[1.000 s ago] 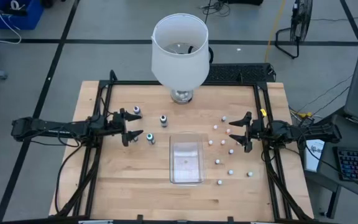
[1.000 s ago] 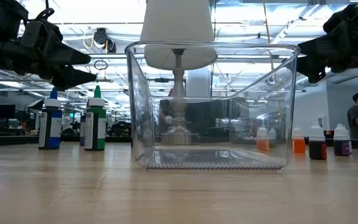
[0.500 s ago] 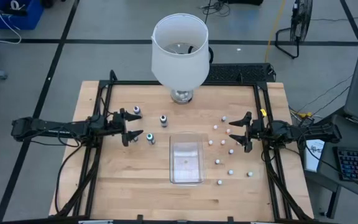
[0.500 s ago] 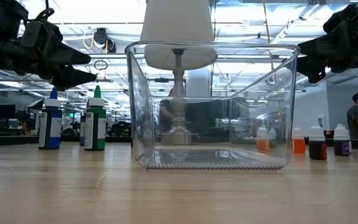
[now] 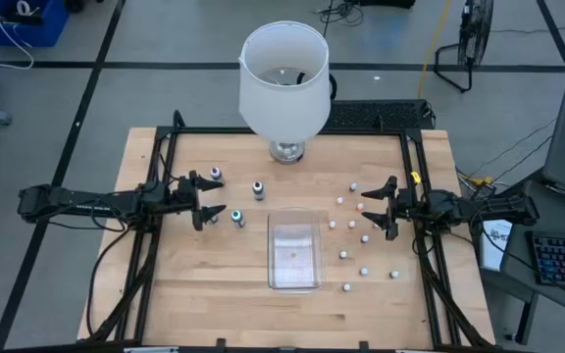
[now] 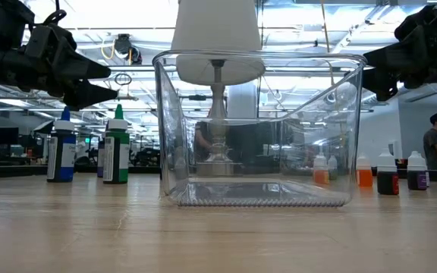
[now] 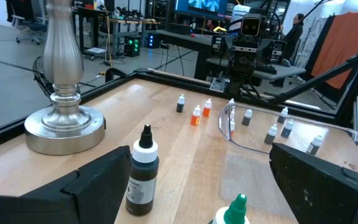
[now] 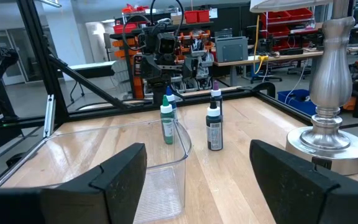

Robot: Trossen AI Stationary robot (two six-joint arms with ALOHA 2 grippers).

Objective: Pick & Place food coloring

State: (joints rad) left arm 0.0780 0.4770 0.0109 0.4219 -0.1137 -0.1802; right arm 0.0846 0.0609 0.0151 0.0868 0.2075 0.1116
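From above, the clear tray [image 5: 293, 253] sits at the middle of the wooden worktop [image 5: 214, 294], with the white-shaded lamp [image 5: 282, 80] behind it. Four food coloring bottles [image 5: 236, 218] stand on the tray's left and about ten small white-capped ones [image 5: 344, 255] are scattered on its right, all outside the tray. The left hand [image 5: 207, 199] hangs beside the left four, fingers spread wide and holding nothing; the right hand [image 5: 383, 208] hangs among the right-side bottles, also spread and empty. At worktop height the tray [image 6: 256, 136] fills the centre; left of it two bottles show, a blue one [image 6: 62, 152] and a green one [image 6: 115, 149], and right of it four or five more [image 6: 387, 174], some blurred through the tray wall; both hands are cut off at the upper corners. The left wrist view shows a dark bottle [image 7: 142, 174] near the lamp base [image 7: 64, 127], a green cap [image 7: 235, 210] cut off at the edge, and small bottles beyond the tray. The right wrist view shows four bottles past the tray, one partly hidden behind the green one [image 8: 166, 124].
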